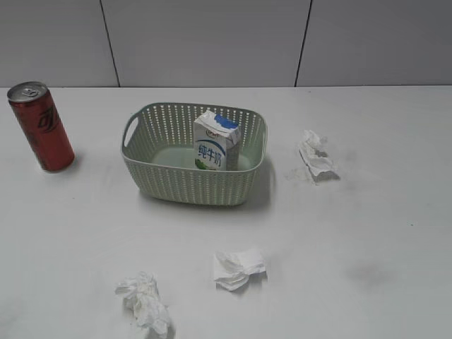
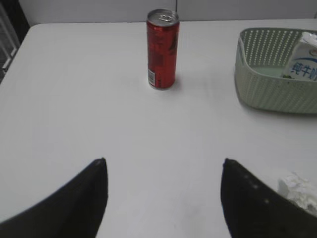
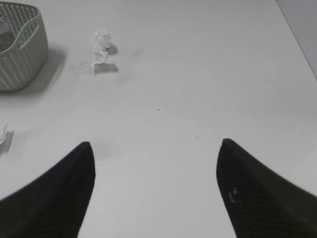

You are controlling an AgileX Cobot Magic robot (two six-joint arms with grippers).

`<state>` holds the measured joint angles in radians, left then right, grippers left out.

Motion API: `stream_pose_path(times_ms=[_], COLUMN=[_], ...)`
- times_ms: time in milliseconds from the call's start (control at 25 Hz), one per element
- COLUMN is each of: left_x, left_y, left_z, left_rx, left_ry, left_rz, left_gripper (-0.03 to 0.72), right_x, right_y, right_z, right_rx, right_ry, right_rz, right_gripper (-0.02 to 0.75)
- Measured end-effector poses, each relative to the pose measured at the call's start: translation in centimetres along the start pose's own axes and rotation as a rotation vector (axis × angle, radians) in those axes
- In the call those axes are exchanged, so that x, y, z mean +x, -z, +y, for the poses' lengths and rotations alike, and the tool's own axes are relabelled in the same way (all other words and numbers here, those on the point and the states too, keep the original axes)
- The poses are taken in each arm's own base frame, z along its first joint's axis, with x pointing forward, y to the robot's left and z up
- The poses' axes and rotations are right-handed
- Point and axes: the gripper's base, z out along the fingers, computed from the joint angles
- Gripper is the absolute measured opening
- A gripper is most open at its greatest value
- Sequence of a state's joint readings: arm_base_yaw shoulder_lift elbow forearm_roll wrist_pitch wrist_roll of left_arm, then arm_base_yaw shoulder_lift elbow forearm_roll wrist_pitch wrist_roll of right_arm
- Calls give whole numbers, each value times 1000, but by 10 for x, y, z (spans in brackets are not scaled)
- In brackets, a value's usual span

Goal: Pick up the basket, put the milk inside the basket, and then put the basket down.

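Pale green and perforated, the basket (image 1: 192, 173) sits flat on the white tabletop (image 1: 339, 240) a little left of centre in the exterior view, its cut-out handle facing 9 o'clock. The milk carton (image 1: 216, 141) stands upright inside it, toward the 3 o'clock half of the basket floor, its blue top corner and blue lettering facing the camera. Neither arm shows in the exterior view.

At 9 o'clock from the basket, well apart from it, a red soda can (image 1: 41, 126) stands upright near the tabletop's far left edge. Three crumpled white tissues lie around the basket: one (image 1: 315, 157) at 3 o'clock, one (image 1: 239, 268) at 5 o'clock nearer the camera, and one (image 1: 145, 302) at 7 o'clock near the bottom edge.

In the left wrist view the left claw (image 2: 163, 191) is released, its two dark fingers spread wide over bare tabletop with nothing between them. The can stands at 12 o'clock from it and the basket with the milk lies at 2 o'clock, both well apart from the fingers; a tissue shows just beside the finger on the right.

In the right wrist view the right claw (image 3: 156, 183) is likewise released and empty above bare tabletop. The basket's corner lies at 10 o'clock, a tissue at 11 o'clock.
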<state>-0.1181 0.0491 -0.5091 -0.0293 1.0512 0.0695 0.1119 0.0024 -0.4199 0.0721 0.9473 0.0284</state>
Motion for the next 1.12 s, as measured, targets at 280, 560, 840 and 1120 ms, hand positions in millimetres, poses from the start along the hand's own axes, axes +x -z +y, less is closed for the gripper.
stream_pose_path(times_ms=[280, 560, 840, 1120], left_x=[4, 4, 5, 5], left_y=[7, 7, 7, 7], left_z=[-1, -1, -1, -1], left_rx=[-59, -63, -62, -62], left_ry=[28, 29, 29, 29], left_rz=[-50, -51, -50, -50], left_gripper=[534, 513, 489, 459], right_x=[0, 0, 0, 0], right_y=[1, 1, 1, 1], right_z=[0, 0, 0, 0], right_rx=[39, 38, 38, 38], right_ry=[-18, -19, -19, -18], right_rz=[-12, -12, -12, -12], right_gripper=[578, 577, 577, 575])
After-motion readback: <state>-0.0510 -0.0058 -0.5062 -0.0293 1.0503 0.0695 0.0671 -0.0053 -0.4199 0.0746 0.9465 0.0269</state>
